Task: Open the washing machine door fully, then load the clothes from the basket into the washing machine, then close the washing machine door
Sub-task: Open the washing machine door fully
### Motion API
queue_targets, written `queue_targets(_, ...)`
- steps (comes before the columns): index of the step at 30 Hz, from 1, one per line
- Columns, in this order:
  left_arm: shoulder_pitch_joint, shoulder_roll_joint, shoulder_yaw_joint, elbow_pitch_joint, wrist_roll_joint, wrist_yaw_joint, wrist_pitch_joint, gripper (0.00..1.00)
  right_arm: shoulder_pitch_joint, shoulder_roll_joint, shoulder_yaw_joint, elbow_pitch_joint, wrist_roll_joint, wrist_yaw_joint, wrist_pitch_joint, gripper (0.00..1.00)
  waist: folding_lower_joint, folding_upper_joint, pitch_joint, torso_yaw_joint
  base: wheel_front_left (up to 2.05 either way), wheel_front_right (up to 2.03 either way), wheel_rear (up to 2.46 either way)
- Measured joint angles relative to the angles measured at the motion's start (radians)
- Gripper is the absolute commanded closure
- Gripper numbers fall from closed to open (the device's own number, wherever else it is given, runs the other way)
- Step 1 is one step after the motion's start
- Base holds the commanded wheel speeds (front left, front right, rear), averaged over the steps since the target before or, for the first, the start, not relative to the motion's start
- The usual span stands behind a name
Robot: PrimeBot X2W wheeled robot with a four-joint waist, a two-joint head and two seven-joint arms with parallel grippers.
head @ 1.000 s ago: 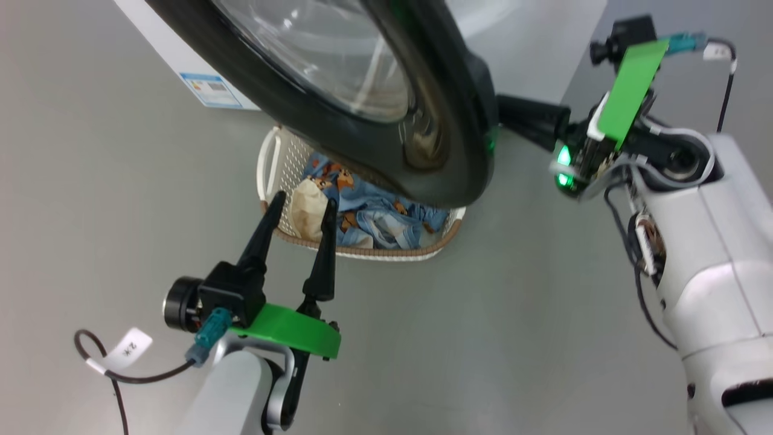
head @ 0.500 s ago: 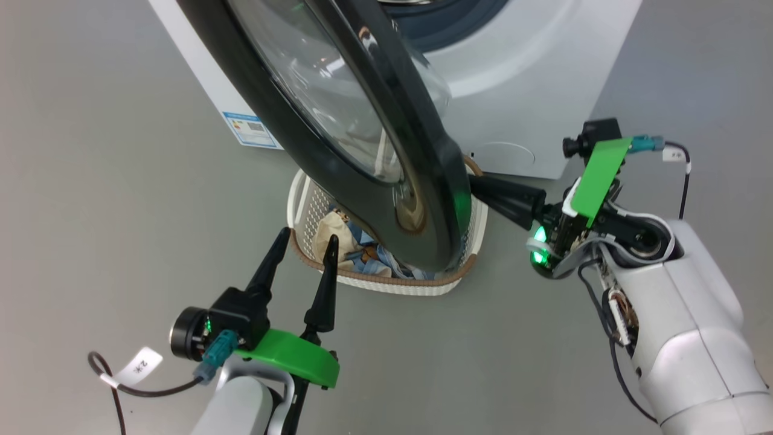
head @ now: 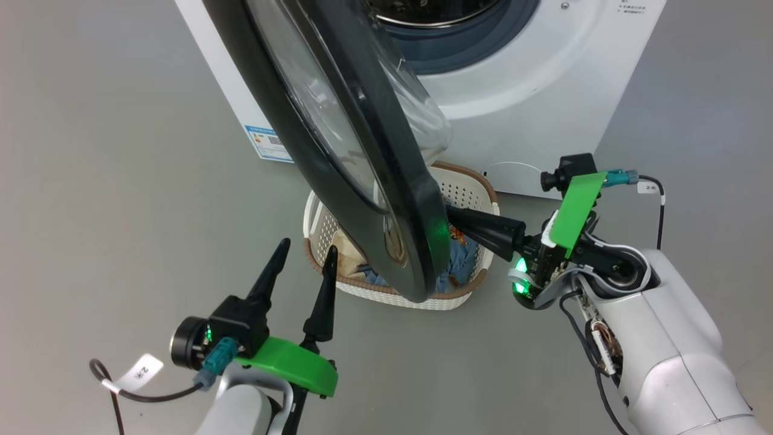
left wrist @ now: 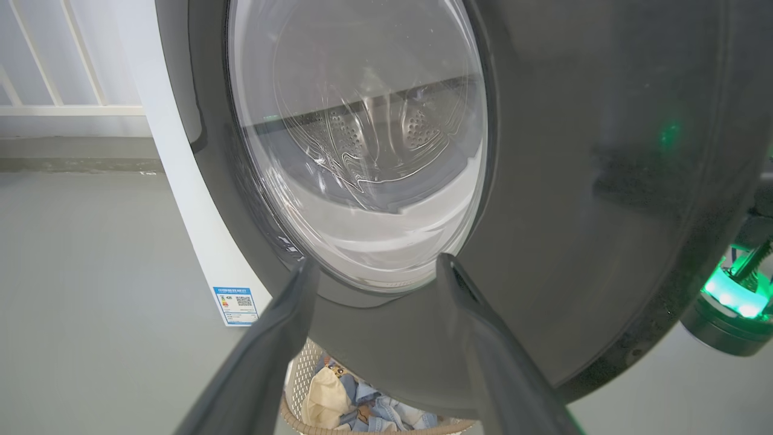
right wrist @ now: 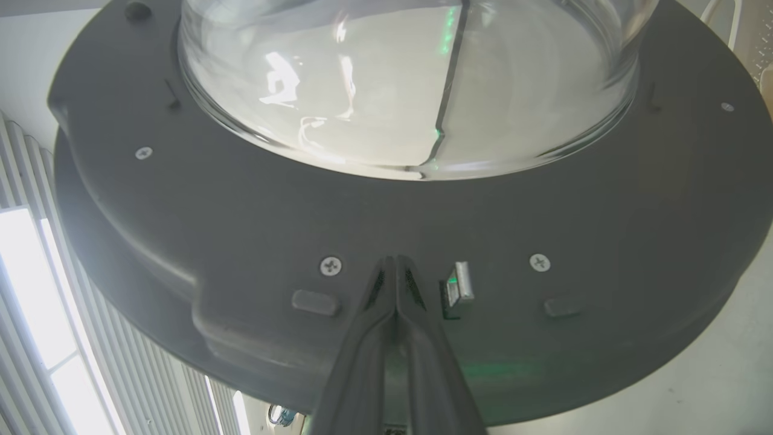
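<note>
Door: one washing machine door (head: 362,157), swung partway out, hanging over the basket. Its low edge sits near 6 o'clock of head-view centre.
Machine: one washing machine (head: 519,78), 12 to 1 o'clock in the head view. One drum (head: 429,9) shows in the mouth. One blue sticker (head: 269,142) at the front's 8 o'clock corner, one round cap (head: 513,178) at 5 o'clock.
Basket: one basket (head: 465,193) on the floor (head: 121,211), 6 o'clock from the drum mouth, partly hidden by the door.
Clothes: two pieces of clothes counted, both in the basket. Blue bear-print piece (head: 462,266) on the 3 o'clock side, cream piece (head: 347,257) on the 9 o'clock side.
My left gripper (head: 308,244): 7 o'clock in the head view, two fingers spread wide, nothing between them. Tips near the basket's 9 o'clock rim, clear of the door's outer face.
My right gripper (head: 459,217): comes in from 4 o'clock, two fingers pressed together, pinching nothing. Tips against the door's inner face.
Inner face, right wrist view: one glass bowl (right wrist: 392,90), one metal latch (right wrist: 458,290) just at 3 o'clock of my tips, four screws (right wrist: 331,264), two bumpers (right wrist: 314,302).
</note>
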Motion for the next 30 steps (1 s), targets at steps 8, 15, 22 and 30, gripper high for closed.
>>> queue_targets(8, 0.001, 0.0, 0.004, 0.007, 0.0, -0.007, 0.0, 0.0, 0.015, 0.001, 0.041, 0.0, 0.04, 0.0, -0.034, 1.0, 0.0, 0.0, -0.015, 0.002, 0.0, 0.0, 0.0)
queue_targets(15, 0.015, 0.0, 0.007, 0.009, 0.0, -0.007, 0.0, 0.0, 0.016, 0.005, 0.039, -0.001, 0.06, 0.0, -0.075, 1.0, 0.0, 0.0, -0.019, -0.011, 0.0, 0.0, 0.0)
queue_targets(22, 0.017, 0.001, 0.011, 0.012, 0.0, -0.007, 0.0, 0.0, 0.047, -0.025, -0.025, -0.03, 0.076, 0.0, -0.137, 1.0, 0.0, 0.0, -0.025, -0.029, 0.0, 0.0, 0.0)
queue_targets(30, 0.023, 0.001, 0.024, 0.025, 0.0, -0.009, 0.0, 0.0, 0.123, -0.063, -0.095, -0.111, 0.103, 0.0, -0.193, 1.0, 0.0, 0.0, -0.043, -0.066, 0.0, 0.0, 0.0)
